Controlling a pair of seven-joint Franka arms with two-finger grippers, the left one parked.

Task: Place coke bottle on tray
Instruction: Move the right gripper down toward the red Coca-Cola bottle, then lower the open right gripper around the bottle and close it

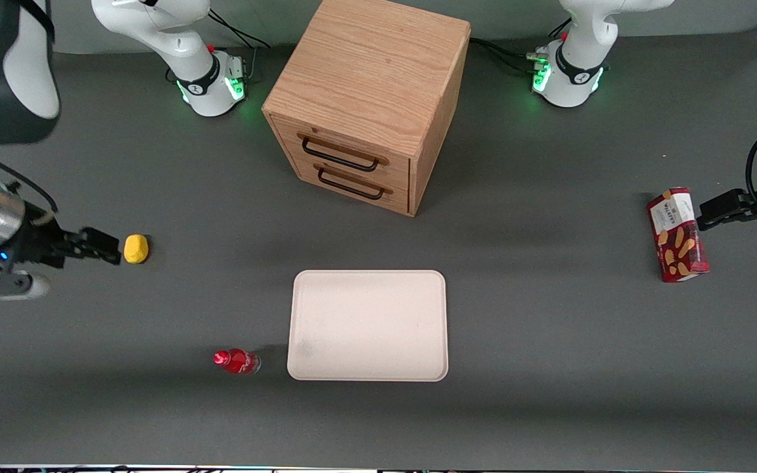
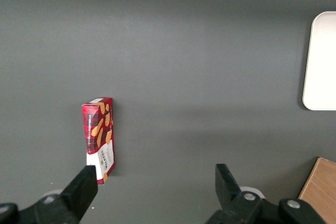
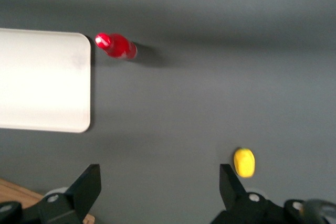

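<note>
The coke bottle point(image 1: 236, 361), small with a red cap and red label, stands upright on the grey table just beside the tray point(image 1: 368, 325), toward the working arm's end. The tray is flat, pale cream-pink and bare. Both show in the right wrist view, the bottle point(image 3: 116, 45) next to a corner of the tray point(image 3: 42, 80). My right gripper point(image 1: 104, 247) is open and empty, high over the table at the working arm's end, next to a small yellow lump and well apart from the bottle. Its fingertips point(image 3: 89, 182) show spread wide.
A small yellow lump point(image 1: 136, 249) lies by the gripper; it also shows in the right wrist view point(image 3: 244, 162). A wooden drawer cabinet point(image 1: 368, 98) stands farther from the front camera than the tray. A red snack box point(image 1: 677, 234) lies toward the parked arm's end.
</note>
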